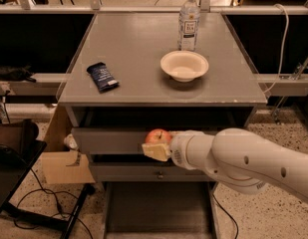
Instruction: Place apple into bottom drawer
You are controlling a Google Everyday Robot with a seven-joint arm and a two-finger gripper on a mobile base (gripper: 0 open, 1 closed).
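Note:
The apple [158, 135], red with a yellowish patch, is held in my gripper [157, 144] in front of the top drawer's face, below the tabletop edge. The gripper's pale fingers [156, 152] are closed around the apple from below and behind. My white arm [243, 163] reaches in from the right. The bottom drawer [158, 210] is pulled open under the two upper drawers, a flat grey tray with nothing in it that shows. The apple is well above it.
On the grey tabletop [138, 49] stand a white bowl [184, 65], a water bottle [189, 27] and a dark snack packet [102, 76]. A cardboard box [61, 156] and black cables lie on the floor at the left.

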